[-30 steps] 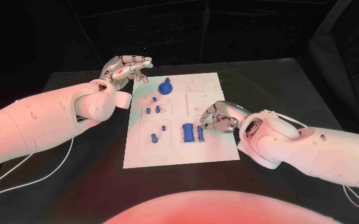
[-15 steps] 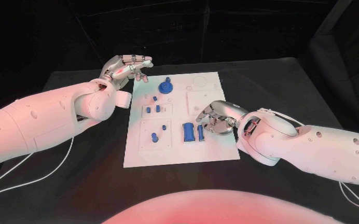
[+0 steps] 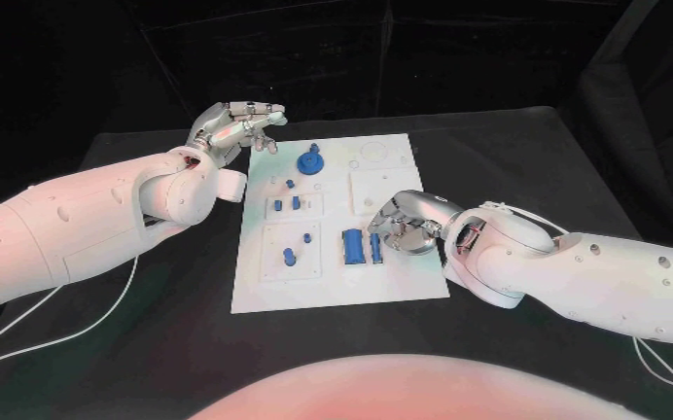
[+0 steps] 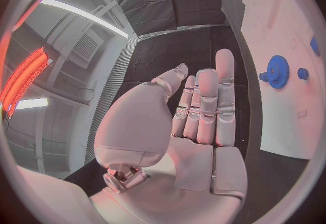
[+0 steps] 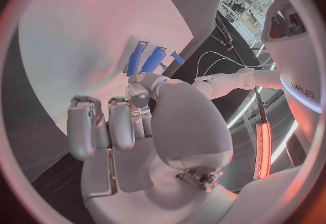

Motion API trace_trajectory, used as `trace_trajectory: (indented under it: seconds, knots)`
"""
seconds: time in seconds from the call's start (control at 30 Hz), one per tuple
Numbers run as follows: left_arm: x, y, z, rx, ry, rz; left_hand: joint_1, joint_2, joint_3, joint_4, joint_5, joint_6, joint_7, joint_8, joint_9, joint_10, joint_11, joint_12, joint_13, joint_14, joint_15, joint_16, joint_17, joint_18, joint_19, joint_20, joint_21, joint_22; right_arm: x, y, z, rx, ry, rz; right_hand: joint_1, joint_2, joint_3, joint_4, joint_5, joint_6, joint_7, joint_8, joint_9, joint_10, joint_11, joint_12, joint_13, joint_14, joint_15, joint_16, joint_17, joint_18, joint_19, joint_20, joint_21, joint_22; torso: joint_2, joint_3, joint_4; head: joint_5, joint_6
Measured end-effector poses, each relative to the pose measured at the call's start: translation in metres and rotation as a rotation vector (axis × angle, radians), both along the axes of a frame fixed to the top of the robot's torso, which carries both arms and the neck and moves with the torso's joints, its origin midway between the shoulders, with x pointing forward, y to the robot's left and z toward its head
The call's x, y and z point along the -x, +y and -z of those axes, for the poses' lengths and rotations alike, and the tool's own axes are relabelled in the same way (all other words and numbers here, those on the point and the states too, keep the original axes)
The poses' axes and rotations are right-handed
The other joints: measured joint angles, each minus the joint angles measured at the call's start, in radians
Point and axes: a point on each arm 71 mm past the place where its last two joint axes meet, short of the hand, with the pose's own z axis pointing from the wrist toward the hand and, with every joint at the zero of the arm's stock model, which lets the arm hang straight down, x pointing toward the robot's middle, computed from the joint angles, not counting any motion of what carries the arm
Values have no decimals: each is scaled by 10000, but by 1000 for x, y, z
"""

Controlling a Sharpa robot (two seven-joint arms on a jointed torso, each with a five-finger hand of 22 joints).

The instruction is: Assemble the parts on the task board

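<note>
The white task board (image 3: 397, 269) lies mid-table. A blue gear (image 3: 310, 162) stands near its far edge, with several small blue pegs (image 3: 291, 258) down its left side. Two long blue blocks (image 3: 352, 247) lie side by side near the middle. My right hand (image 3: 404, 224) hovers over the board just right of these blocks, fingers curled in, and I see nothing in them. In the right wrist view the blocks (image 5: 154, 59) lie just beyond that hand (image 5: 136, 120). My left hand (image 3: 238, 128) is raised off the board's far left corner, fingers straight and empty (image 4: 197, 115). The gear (image 4: 277, 72) is off to its side.
The black table (image 3: 533, 157) runs all round the board. A white cable (image 3: 85, 318) trails on the table under my left arm. My right forearm (image 3: 561, 274) lies across the table at the board's near right corner.
My right hand has barely moved, still close to the two blue blocks. My left hand has stayed put.
</note>
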Motion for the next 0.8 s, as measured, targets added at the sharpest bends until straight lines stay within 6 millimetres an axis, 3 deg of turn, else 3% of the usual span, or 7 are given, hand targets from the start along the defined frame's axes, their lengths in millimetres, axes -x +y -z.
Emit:
trace_trajectory:
  seconds: [0.53, 0.73, 0.8]
  knots:
    - [0, 0, 0, -4, 6, -4, 41, 41, 0, 0, 0, 0, 0, 38, 0, -36, -36, 0, 0, 0, 0, 0, -21, 0, 0, 0, -46, -9, 0, 2, 2, 121, 164, -135, -210, -33, 145, -50, -109, 68, -6, -12, -39, 36, -37, -57, -91, 0, 0, 0, -1, 0, 0, 0, 0, -1, -6, 1, 0, -8, -9]
    - [0, 0, 0, -4, 8, -1, 41, 41, 0, 0, 0, 0, 0, 38, 0, -36, -36, 0, 0, 0, 0, 0, -20, 0, 0, 0, -46, -9, -3, 0, 3, 54, 87, -7, -368, -110, 291, -196, -387, -229, 101, -167, -157, -262, 37, -571, -486, -14, 13, -226, -199, -1, -171, 55, -208, -1, -6, -2, 1, 21, 18]
    - [0, 0, 0, -4, 9, 0, 41, 41, 0, 0, 0, 0, 0, 38, 0, -36, -36, 0, 0, 0, 0, 0, -20, 0, 0, 0, -46, -8, -4, 0, 3, 14, 40, 43, -457, -199, 312, -217, -737, -448, 152, -177, -228, -340, 116, -695, -590, -1, 107, -303, -291, -1, -219, 103, -266, -2, -6, -4, 3, 22, 19]
